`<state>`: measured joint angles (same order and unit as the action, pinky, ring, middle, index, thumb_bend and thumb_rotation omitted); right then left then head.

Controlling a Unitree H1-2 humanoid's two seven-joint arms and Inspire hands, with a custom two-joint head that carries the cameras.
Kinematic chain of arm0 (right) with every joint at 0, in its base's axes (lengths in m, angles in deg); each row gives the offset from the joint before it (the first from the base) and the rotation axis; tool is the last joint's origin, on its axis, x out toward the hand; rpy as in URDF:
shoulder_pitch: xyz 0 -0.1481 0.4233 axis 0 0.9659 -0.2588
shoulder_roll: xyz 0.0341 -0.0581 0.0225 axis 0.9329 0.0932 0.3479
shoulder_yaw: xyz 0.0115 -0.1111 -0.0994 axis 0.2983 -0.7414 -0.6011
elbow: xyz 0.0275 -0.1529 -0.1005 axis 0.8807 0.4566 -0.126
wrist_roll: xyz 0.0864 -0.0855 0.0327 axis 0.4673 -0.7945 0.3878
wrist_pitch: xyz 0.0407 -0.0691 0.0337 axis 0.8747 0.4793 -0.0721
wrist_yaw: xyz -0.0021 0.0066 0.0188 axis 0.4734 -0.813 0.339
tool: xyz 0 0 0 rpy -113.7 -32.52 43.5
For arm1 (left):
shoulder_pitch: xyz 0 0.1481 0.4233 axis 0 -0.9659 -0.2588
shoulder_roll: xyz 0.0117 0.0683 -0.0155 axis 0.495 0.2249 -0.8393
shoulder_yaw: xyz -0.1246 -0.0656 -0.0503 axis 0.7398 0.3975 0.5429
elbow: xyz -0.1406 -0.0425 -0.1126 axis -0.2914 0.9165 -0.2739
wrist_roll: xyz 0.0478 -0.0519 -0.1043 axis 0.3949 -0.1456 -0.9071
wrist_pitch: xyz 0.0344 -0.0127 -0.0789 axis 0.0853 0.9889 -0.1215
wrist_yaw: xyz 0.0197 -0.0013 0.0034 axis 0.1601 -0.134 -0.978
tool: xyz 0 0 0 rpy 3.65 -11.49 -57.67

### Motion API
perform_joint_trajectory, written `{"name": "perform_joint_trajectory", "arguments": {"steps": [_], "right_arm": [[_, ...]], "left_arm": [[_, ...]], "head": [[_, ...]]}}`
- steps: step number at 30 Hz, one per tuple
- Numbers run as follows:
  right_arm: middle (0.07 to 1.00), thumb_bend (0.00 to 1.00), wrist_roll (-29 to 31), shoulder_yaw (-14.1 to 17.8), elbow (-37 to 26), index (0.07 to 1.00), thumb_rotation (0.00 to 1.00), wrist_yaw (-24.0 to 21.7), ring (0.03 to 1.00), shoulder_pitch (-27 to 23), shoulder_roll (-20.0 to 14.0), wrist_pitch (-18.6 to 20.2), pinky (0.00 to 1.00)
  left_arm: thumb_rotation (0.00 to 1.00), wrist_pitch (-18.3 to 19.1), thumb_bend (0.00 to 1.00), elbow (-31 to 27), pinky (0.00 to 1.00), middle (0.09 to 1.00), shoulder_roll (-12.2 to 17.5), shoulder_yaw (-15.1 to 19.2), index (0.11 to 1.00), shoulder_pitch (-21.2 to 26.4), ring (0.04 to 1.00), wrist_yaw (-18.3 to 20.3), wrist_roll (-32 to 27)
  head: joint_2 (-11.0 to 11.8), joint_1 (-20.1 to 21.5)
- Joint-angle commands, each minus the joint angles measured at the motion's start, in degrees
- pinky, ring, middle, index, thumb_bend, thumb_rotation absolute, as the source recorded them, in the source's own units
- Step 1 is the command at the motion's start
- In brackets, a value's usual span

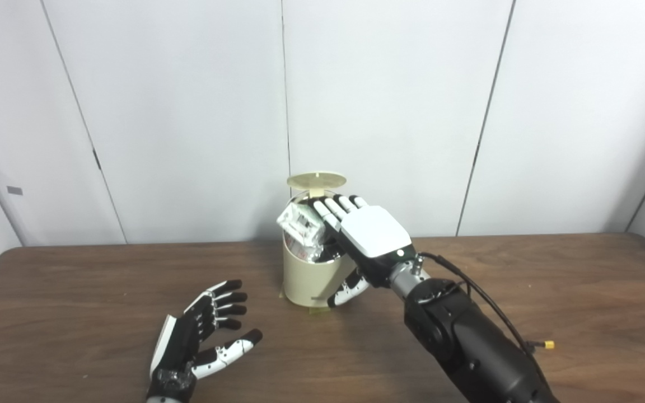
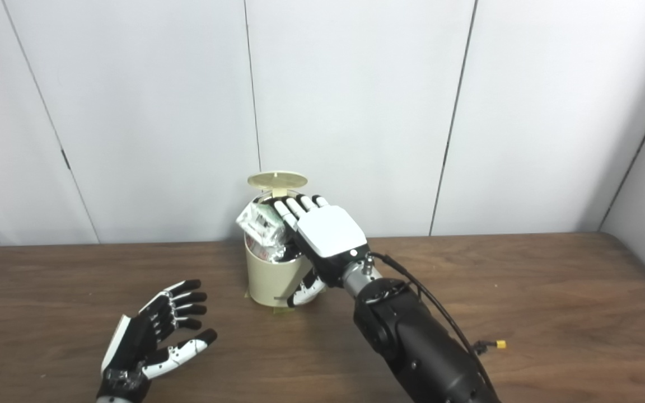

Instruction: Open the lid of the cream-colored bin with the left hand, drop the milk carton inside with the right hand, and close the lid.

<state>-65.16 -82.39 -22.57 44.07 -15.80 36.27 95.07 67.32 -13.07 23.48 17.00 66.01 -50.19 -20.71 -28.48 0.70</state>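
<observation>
Right hand [image 1: 370, 232], mid-frame, lies stretched over the bin [image 1: 308, 274], fingers against the milk carton [image 1: 300, 224] tipping into the mouth. Lid [image 1: 317, 180] stands up. Left hand [image 1: 202, 336] waits spread, lower left. Next, I think: push the carton in, then close.

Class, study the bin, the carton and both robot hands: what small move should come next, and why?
Probably the right robot hand should ease the milk carton down into the cream-colored bin. The lid stands open, and the carton sits tilted at the rim, only partly inside. The left robot hand waits open above the table.
</observation>
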Motion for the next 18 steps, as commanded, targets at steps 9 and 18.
{"name": "perform_joint_trajectory", "arguments": {"steps": [9,18], "right_arm": [[1.0,1.0,-3.7,4.7,-4.9,1.0,0.39,6.8,1.0,-1.0,-0.6,2.5,1.0],[1.0,1.0,-2.7,8.2,-6.8,1.0,0.36,9.5,1.0,0.4,-1.2,1.9,0.98]], "left_arm": [[0.09,-1.4,0.71,1.1,0.62,0.734,0.3,-0.2,0.783,0.0,0.694,-0.4,0.9],[0.1,-1.4,0.71,1.3,0.62,0.732,0.3,-0.4,0.784,0.2,0.694,-0.7,1.7]], "head": [[0.1,0.1],[0.3,0.2]]}}
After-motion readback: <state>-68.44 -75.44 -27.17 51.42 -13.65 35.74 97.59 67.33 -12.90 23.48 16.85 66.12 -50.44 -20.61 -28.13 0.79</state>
